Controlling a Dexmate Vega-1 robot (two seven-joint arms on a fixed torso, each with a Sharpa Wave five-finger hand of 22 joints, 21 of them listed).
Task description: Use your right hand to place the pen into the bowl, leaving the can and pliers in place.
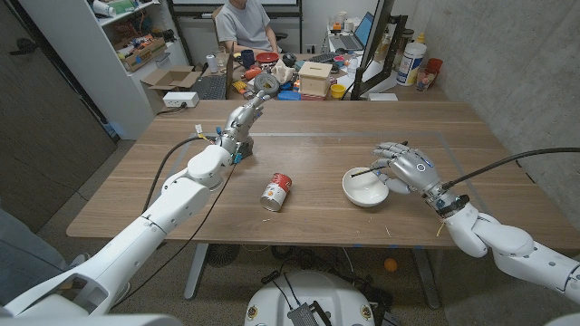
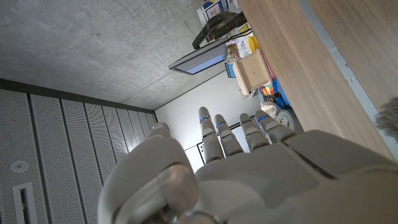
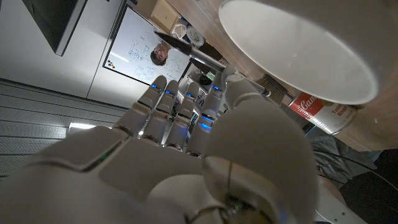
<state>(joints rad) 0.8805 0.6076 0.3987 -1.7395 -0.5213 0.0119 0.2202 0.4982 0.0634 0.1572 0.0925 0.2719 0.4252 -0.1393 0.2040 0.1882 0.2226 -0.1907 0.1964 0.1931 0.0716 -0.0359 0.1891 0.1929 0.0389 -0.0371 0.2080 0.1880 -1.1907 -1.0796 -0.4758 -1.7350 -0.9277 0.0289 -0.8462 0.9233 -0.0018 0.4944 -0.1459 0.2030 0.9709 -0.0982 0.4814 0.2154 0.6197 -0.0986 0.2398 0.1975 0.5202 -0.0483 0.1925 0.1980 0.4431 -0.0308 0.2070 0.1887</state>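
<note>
Right hand poised over the right rim of the white bowl, which stands on the worktop right of centre. A thin dark pen slants from the fingers down over the bowl's mouth; the fingers appear to pinch it near mid-length, the others spread above it. Whether the pen's lower tip already touches the inside of the bowl cannot be told.

The can, red and white, lies on its side near the middle of the worktop, left of the bowl and apart from it. The left hand is raised over the far left part of the worktop, fingers straight and close together, holding nothing, as the left wrist view also shows. A dark object beside the left wrist may be the pliers; it is too small to identify. A person sits behind the worktop at a cluttered desk.

Handling, as judged: the pen is light, stiff and smooth, so it can swivel or slip in a fingertip pinch; a hold near mid-length steadies it better than one at the end. The bowl looks hard and light, so a knock may slide it.
</note>
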